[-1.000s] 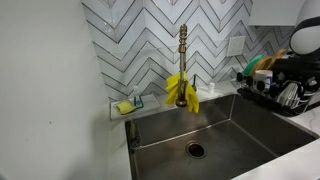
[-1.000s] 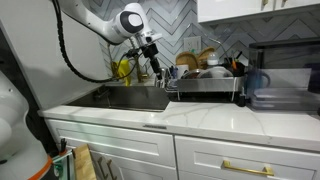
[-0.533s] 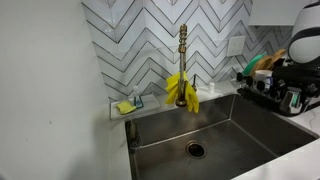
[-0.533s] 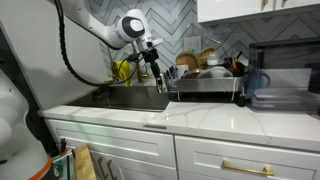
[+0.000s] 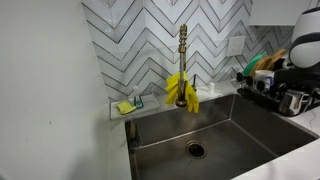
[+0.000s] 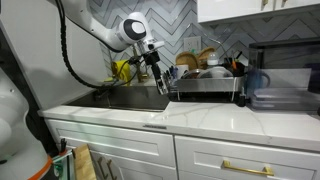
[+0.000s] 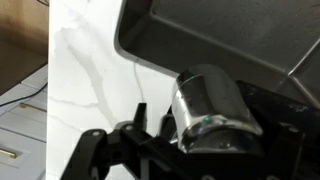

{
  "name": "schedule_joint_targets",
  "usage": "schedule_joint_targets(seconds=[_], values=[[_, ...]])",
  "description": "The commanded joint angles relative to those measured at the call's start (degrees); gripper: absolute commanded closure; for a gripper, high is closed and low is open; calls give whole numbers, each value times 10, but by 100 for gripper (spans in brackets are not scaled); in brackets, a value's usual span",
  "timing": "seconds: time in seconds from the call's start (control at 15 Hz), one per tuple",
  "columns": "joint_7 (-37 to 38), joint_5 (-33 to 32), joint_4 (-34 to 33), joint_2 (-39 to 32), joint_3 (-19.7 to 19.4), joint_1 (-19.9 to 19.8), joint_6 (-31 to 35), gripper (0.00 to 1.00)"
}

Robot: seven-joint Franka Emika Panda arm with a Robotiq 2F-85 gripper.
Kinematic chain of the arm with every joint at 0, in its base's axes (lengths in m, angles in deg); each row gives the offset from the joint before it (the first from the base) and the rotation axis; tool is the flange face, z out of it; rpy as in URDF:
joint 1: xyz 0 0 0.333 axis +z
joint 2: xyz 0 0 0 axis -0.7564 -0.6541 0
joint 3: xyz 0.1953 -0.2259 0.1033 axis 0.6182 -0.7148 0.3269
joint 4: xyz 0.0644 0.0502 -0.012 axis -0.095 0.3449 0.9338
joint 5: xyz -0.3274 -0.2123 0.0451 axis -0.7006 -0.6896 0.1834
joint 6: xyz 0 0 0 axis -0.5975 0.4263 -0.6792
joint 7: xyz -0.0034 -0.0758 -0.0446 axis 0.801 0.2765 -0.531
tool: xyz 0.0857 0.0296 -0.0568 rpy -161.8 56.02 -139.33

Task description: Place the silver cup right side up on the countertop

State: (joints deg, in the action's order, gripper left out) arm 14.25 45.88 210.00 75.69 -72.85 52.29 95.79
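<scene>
silver cup point(image 7: 210, 105) beside dish rack point(image 6: 205, 88) | sink point(image 5: 230, 125) near | yellow gloves point(image 5: 182, 90) on faucet point(image 5: 183, 45)

Countertop point(image 6: 205, 117): pale, grey-veined, running above white cabinet fronts, bordering sink point(image 6: 130, 98). Black dish rack point(image 6: 205, 85) standing on it just beside sink, loaded. Dark boxy object point(image 6: 278, 98) sitting beside rack on far side. Narrow ledge point(image 5: 160, 107) behind sink carrying yellow sponge point(image 5: 124, 107). Wrist view: silver cup point(image 7: 210, 105) showing against rack edge; whether resting on countertop, cannot tell.
</scene>
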Motion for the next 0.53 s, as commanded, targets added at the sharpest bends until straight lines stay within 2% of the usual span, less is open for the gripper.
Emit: schedule_joint_targets(seconds=[0.0,0.07,0.33,0.47], values=[[8,-9,20,7,-5,1,8,6],[8,-8,21,7,-5,1,10,26],[8,-9,23,7,-5,2,26,57],[8,-12,22,10,-6,2,25,58]])
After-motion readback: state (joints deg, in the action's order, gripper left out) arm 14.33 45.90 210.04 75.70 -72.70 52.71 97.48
